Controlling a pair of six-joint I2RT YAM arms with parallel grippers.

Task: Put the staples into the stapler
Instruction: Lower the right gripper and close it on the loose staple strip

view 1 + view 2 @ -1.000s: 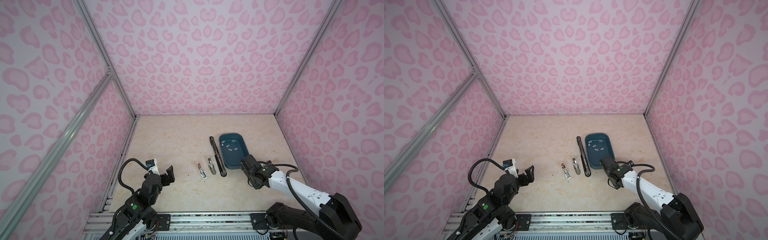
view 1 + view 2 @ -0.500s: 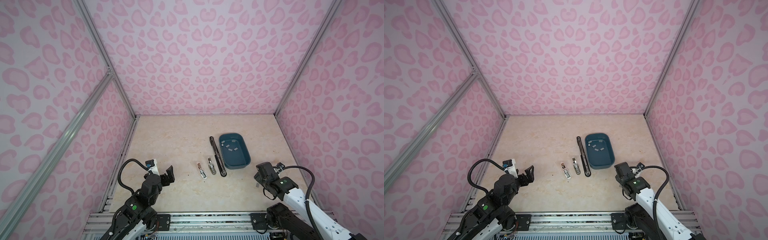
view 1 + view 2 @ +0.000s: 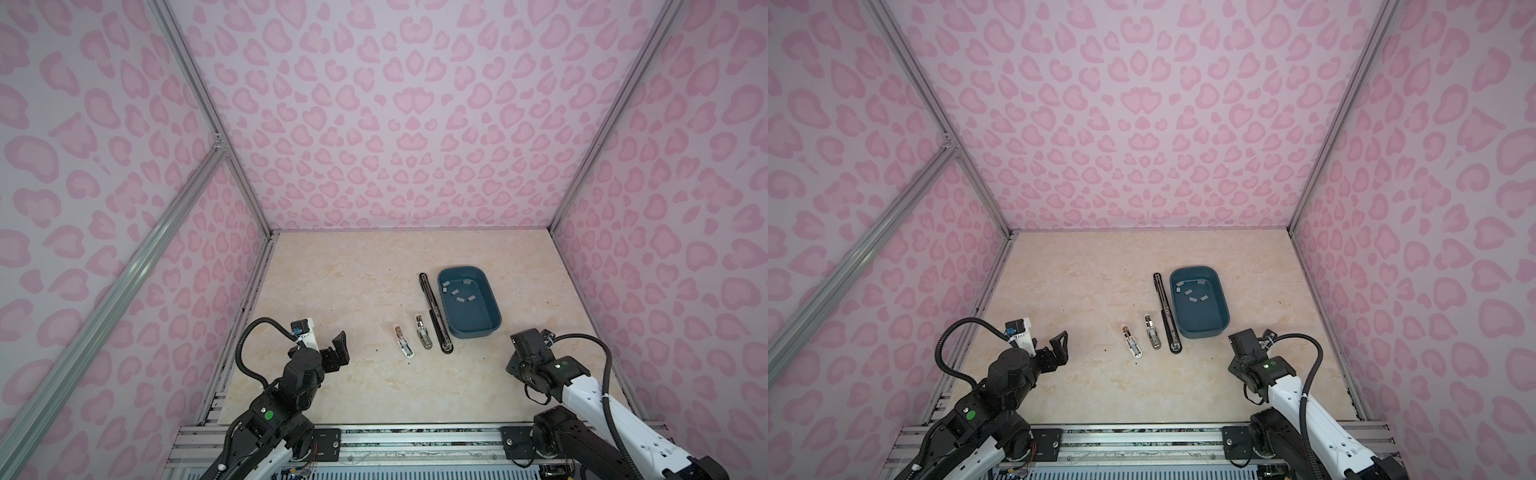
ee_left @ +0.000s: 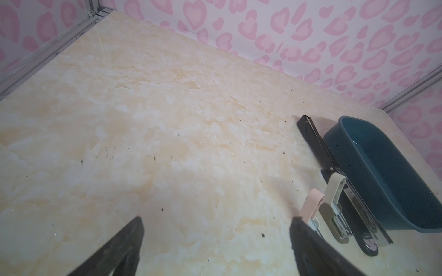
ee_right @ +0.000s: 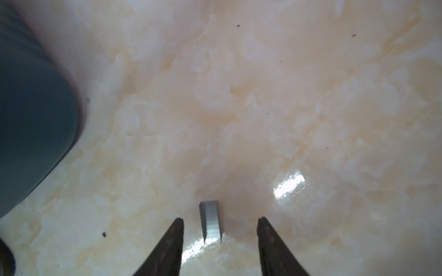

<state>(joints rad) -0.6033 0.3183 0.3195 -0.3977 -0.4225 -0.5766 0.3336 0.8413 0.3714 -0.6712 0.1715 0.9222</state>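
On my right wrist feed the right gripper (image 5: 220,218) hangs close over the counter (image 5: 287,95), its two dark fingers partway apart. A single staple strip (image 5: 210,219), grey and shiny, sits in the gap at the lower middle of the frame. I see bare counter on both sides of it, so neither finger touches it. Whether it lies flat or stands on edge I cannot tell. The dark teal wall of the tray (image 5: 35,107) fills the left edge of that frame, near the gripper but apart from it.

In both top views the right arm (image 3: 573,378) reaches in from the lower right. Its wrist is just below and to the right of the tray's near corner, and the fingertips are hidden beneath it there. The other staples (image 3: 460,298), several small strips, lie loose in the far half of the tray, mostly left of centre.

Left of the tray, three staplers lie opened out on the counter. A long black stapler (image 3: 434,318) is just beside the tray's left wall, then comes a small beige stapler (image 3: 423,336), then a small pink stapler (image 3: 404,341), each a little apart from the next.

The left gripper (image 4: 216,222) is spread wide and holds nothing. On its wrist feed the fingers frame bare counter at the bottom of the picture, with the staplers at the lower right. In the top views it hovers at the lower left, well apart from the staplers.
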